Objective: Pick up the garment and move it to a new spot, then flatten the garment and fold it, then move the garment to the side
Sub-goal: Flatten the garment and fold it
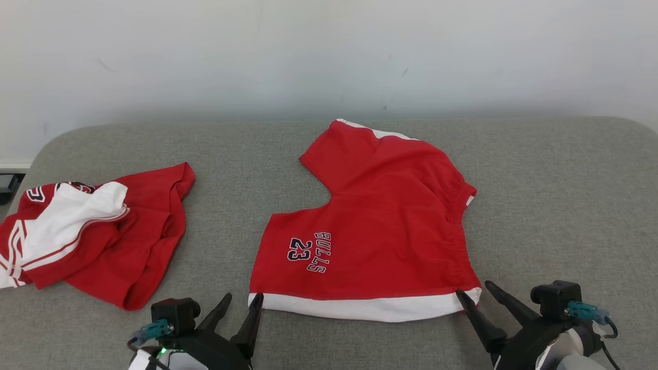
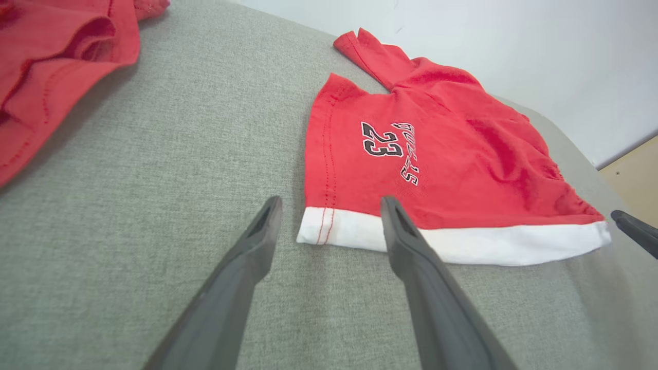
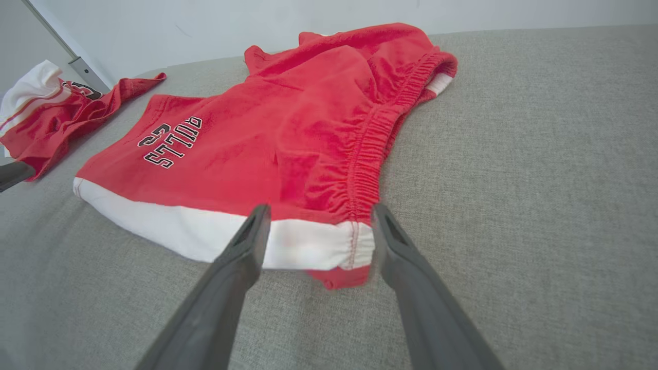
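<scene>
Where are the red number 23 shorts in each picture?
Head view: the shorts lie in the middle, slightly right.
Left wrist view: upper right of centre.
Right wrist view: upper middle, reaching left.
Shared landmark: the 23 BULLS print on them.

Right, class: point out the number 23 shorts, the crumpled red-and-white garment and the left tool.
Shorts (image 1: 370, 236): head view, red cloth beside the print.
Crumpled garment (image 1: 72, 216): head view, its white panel.
Left tool (image 1: 242, 297): head view, midway between its fingertips.
</scene>
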Controlling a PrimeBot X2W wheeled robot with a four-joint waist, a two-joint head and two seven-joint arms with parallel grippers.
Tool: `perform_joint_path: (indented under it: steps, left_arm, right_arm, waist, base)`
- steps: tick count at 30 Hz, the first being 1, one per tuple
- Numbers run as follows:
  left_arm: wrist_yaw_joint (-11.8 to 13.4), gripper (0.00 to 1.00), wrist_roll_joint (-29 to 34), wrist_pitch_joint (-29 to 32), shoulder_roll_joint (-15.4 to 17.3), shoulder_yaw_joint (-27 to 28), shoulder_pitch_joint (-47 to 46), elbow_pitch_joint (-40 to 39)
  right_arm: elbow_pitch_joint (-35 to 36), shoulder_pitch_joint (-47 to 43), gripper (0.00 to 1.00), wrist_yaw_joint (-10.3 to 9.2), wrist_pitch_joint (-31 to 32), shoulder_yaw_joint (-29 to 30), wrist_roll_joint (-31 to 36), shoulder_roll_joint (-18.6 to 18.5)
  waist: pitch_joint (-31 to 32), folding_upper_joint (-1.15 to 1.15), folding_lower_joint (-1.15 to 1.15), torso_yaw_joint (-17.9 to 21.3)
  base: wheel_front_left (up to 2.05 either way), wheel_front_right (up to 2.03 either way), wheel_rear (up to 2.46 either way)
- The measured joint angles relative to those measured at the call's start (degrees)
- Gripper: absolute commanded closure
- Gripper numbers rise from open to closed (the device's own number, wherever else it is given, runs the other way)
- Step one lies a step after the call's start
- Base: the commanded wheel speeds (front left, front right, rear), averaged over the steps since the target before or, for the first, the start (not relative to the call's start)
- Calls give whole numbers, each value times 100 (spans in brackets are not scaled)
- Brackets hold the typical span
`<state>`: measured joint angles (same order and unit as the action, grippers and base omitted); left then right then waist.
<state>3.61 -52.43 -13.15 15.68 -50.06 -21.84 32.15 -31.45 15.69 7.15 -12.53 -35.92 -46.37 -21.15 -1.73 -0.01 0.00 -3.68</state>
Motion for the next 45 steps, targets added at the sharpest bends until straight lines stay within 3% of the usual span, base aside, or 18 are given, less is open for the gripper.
perform_joint_path:
  steps: [6, 12, 26, 27, 28, 29, 30, 31, 45]
  left_arm:
    - [77, 0, -1, -8, 37, 132, 21, -261]
    - [135, 0, 156, 162, 37, -99, -107, -193]
    - [202, 0, 405, 818, -86, -366, -602, 450]
    - [202, 0, 393, 875, -119, -368, -603, 465]
    - [202, 0, 393, 875, -119, -368, -603, 465]
    - [192, 56, 359, 975, -181, -403, -625, 524]
    - [192, 84, 359, 975, -181, -403, -625, 524]
    - [191, 100, 356, 985, -200, -408, -641, 547]
    - [186, 100, 416, 977, -261, -445, -810, 742]
  right_arm:
    - [240, 1, 0, -12, 54, 8, 26, -120]
    - [289, 24, 0, -205, 315, -25, 149, -322]
    - [145, 408, 0, -309, 879, -226, 167, -129]
    - [134, 409, 2, -309, 912, -254, 167, -123]
    - [134, 409, 46, -309, 912, -254, 167, -123]
    - [93, 416, 100, -308, 970, -290, 176, -130]
    - [93, 416, 100, -308, 970, -290, 176, -130]
    - [81, 432, 100, -303, 1012, -319, 187, -132]
    - [26, 503, 100, -302, 1128, -315, 204, -178]
  waist:
    - [-33, 1, 0, 31]
    - [-123, 1, 0, 45]
    - [-386, 1, 1, 37]
    - [-392, 1, 1, 30]
    - [-392, 1, 1, 30]
    - [-402, 1, 1, 5]
    - [-402, 1, 1, 5]
    - [-406, 1, 0, -4]
    - [-378, 1, 1, -46]
  base:
    - [0, 0, 0]
    - [0, 0, 0]
    - [0, 0, 0]
    - [0, 0, 0]
    - [0, 0, 0]
    - [0, 0, 0]
    - [0, 0, 0]
    - [0, 0, 0]
    - [0, 0, 0]
